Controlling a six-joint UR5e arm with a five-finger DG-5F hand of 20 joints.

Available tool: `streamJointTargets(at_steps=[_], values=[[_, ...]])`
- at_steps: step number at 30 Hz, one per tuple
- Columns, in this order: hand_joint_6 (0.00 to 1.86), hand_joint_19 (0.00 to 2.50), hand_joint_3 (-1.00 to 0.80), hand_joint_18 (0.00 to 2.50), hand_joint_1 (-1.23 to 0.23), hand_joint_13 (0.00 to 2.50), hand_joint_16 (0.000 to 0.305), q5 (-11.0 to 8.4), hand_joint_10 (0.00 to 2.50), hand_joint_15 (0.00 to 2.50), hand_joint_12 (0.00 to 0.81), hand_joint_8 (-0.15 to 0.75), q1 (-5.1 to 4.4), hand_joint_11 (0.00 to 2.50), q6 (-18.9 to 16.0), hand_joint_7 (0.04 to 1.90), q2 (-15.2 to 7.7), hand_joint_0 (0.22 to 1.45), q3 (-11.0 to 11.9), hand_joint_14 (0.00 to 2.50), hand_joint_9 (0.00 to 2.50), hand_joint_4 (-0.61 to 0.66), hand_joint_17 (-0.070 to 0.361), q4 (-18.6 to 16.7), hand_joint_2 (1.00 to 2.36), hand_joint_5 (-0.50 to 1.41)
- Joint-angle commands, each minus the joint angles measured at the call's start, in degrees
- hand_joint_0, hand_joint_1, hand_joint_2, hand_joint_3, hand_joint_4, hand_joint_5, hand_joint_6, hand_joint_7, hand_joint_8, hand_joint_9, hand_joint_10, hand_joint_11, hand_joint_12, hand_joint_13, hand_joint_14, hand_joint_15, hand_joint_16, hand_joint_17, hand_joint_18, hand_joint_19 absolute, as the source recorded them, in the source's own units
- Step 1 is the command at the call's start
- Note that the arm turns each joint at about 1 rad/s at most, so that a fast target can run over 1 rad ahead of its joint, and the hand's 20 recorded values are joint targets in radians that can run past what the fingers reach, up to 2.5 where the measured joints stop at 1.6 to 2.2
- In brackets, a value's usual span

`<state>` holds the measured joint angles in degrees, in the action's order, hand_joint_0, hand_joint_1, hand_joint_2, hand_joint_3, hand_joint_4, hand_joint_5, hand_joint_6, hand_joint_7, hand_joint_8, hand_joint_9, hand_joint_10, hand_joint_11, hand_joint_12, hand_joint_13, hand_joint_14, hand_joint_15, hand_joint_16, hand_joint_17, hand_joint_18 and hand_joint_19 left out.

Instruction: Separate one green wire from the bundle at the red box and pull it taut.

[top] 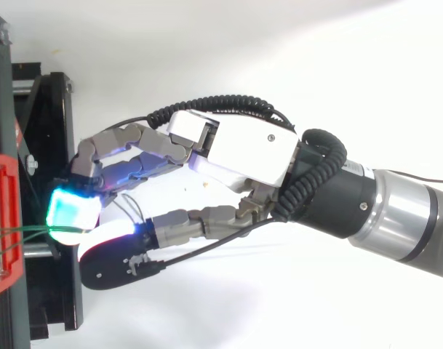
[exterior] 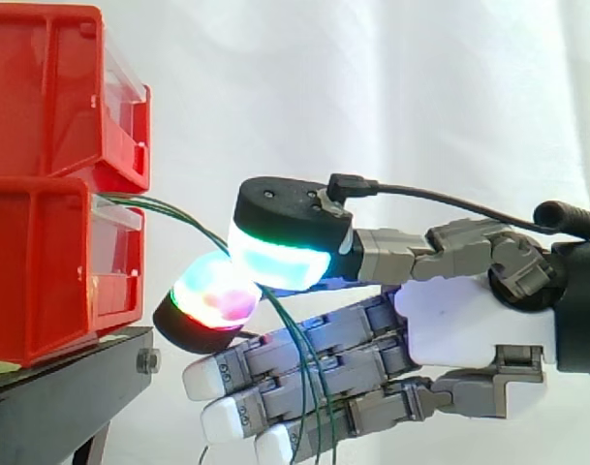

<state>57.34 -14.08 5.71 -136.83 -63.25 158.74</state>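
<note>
The green wires are being pinched just off the red box between two glowing pads of the hand. How many strands are caught can't be told. Probably only one should be kept, then drawn straight away from the box. Lengthwise they're being run rightward, drooping down.

Both views are very bright. The white curtain right of the red bins is almost pure white, with hardly any shadows. Beside the bins, the hand's fingertips glow green, blue and pink and light the green wire pinched between them. Under the bins the black stand is dark.
</note>
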Motion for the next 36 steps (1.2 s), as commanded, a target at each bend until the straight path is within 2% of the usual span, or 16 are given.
streamJointTargets(at_steps=[1,4,7,12,19,26,29,32,36], values=[[0.84,0.55,-0.33,0.62,-0.79,0.73,0.044,-0.04,0.01,0.41,0.320,0.236,-0.07,0.39,0.0,0.86,0.0,0.64,0.0,0.02,0.76,0.03,0.098,0.0,1.01,-0.17],[0.87,0.55,-0.34,0.63,-0.78,0.73,0.044,0.05,0.01,0.41,0.317,0.236,-0.24,0.39,0.0,0.86,0.0,0.64,-0.4,0.02,0.77,0.02,0.099,-0.1,1.01,-0.17],[0.88,0.55,-0.38,0.63,-0.77,0.74,0.044,-0.57,0.01,0.41,0.319,0.240,-0.42,0.39,0.0,0.86,0.1,0.66,-1.4,0.02,0.78,0.00,0.099,-1.7,1.01,-0.17],[0.90,0.54,-0.50,0.66,-0.79,0.76,0.044,-1.01,0.01,0.41,0.317,0.234,-0.59,0.42,0.0,0.85,0.0,0.69,-2.0,0.02,0.80,0.00,0.098,-3.3,1.00,-0.17],[0.90,0.55,-0.50,0.67,-0.80,0.77,0.043,-1.01,0.02,0.42,0.316,0.240,-0.68,0.47,-0.3,0.89,0.1,0.65,-1.9,0.02,0.86,0.07,0.096,-3.3,1.00,-0.15],[0.88,0.56,-0.50,0.68,-0.75,0.78,0.042,-0.83,0.02,0.42,0.315,0.236,-0.68,0.47,-1.2,0.98,0.1,0.62,-1.9,0.02,0.92,0.03,0.095,-2.7,1.00,-0.13],[0.89,0.56,-0.49,0.68,-0.77,0.78,0.042,-0.83,0.02,0.43,0.317,0.241,-0.68,0.48,-2.4,1.01,0.1,0.66,-1.9,0.02,0.93,0.00,0.095,-2.4,1.00,-0.13],[0.91,0.55,-0.45,0.69,-0.82,0.78,0.042,-0.83,0.02,0.43,0.318,0.239,-0.68,0.49,-3.0,0.97,0.1,0.69,-1.3,0.02,0.89,-0.03,0.096,-2.4,1.00,-0.14],[0.92,0.54,-0.50,0.69,-0.87,0.77,0.043,-0.83,0.02,0.43,0.315,0.230,-0.68,0.48,-3.1,0.92,0.1,0.71,-1.1,0.02,0.85,-0.04,0.097,-1.9,1.00,-0.15]])
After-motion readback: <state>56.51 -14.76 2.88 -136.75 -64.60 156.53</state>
